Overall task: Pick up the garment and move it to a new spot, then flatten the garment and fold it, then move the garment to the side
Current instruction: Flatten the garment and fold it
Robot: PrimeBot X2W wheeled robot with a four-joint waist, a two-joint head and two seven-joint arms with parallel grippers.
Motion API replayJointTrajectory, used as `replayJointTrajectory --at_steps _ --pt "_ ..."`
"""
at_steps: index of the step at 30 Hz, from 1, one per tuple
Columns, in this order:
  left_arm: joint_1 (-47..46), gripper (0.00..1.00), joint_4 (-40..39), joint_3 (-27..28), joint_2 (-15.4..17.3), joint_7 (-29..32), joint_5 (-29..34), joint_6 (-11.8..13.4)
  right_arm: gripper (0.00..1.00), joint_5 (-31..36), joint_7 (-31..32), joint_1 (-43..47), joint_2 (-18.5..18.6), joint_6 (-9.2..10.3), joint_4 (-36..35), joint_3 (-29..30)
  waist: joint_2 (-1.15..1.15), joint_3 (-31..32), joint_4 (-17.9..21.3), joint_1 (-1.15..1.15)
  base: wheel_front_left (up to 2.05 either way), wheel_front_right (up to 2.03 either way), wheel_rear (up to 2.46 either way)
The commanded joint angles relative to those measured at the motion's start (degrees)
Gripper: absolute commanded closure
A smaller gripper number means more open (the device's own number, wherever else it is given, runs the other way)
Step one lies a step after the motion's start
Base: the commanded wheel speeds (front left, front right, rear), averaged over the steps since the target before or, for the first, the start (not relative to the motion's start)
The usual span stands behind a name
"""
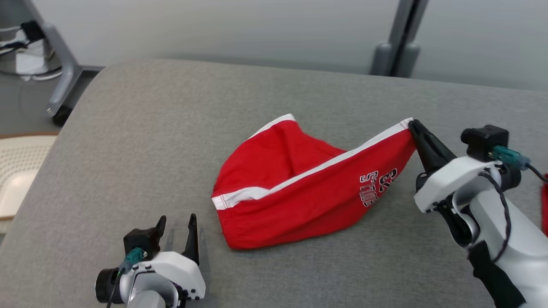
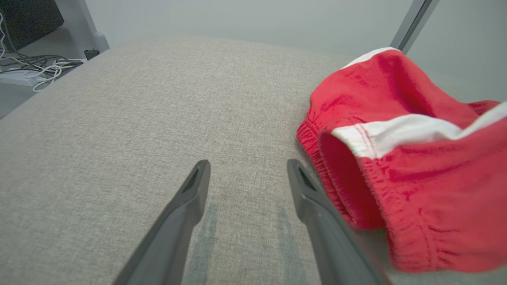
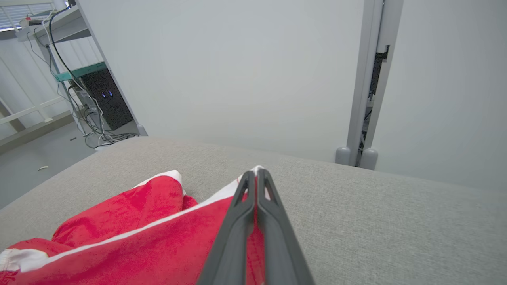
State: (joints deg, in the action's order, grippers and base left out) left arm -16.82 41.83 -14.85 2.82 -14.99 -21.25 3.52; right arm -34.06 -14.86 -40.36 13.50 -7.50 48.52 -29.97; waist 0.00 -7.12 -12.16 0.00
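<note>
Red shorts [image 1: 299, 192] with a white side stripe and dark lettering lie crumpled on the grey table [image 1: 171, 141]. My right gripper [image 1: 413, 126] is shut on one leg-hem corner of the shorts and holds that corner lifted off the surface; in the right wrist view the two fingers [image 3: 255, 176] pinch the white-edged cloth [image 3: 158, 241]. My left gripper [image 1: 176, 221] moves open just above the table near its front edge, just left of the elastic waistband [image 2: 348, 186], with nothing between its fingers [image 2: 247, 164].
The table's rounded left edge drops to a floor with a grey wheeled stand [image 1: 60, 72] and cables [image 2: 39, 67]. A grey post [image 1: 396, 42] rises behind the far edge. Bare cloth surface lies left of and behind the shorts.
</note>
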Motion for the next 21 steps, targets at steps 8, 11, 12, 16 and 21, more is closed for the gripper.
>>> replayJointTrajectory --at_steps 8,11,12,16,21 --pt "3.53 0.0 0.6 1.4 0.24 -0.25 -0.53 0.1 1.0 4.39 -0.36 18.31 0.75 0.02 -18.43 7.21 0.0 4.93 9.11 0.0 0.0 0.0 0.0" --pt "4.07 0.0 0.77 1.96 0.27 -0.25 -0.49 0.22 1.0 5.87 -0.37 24.26 0.02 0.01 -20.73 7.74 0.0 5.39 10.83 0.0 0.0 0.0 0.0" --pt "4.23 0.0 0.79 2.08 0.26 -0.25 -0.48 0.31 1.0 6.34 -0.37 25.47 -0.3 0.01 -21.02 8.26 0.0 5.46 11.26 0.0 0.0 0.0 0.0" --pt "4.74 0.0 0.69 2.69 0.27 -0.25 -0.12 0.5 0.66 8.44 -0.37 29.93 -2.16 0.01 -18.94 9.88 0.0 6.08 12.34 0.0 0.0 0.0 0.0" --pt "5.8 0.0 -0.03 3.68 0.25 -0.25 -0.06 1.04 0.0 11.61 -0.39 32.06 -5.29 0.01 -16.5 14.67 0.0 6.94 12.72 0.0 0.0 0.0 0.0"
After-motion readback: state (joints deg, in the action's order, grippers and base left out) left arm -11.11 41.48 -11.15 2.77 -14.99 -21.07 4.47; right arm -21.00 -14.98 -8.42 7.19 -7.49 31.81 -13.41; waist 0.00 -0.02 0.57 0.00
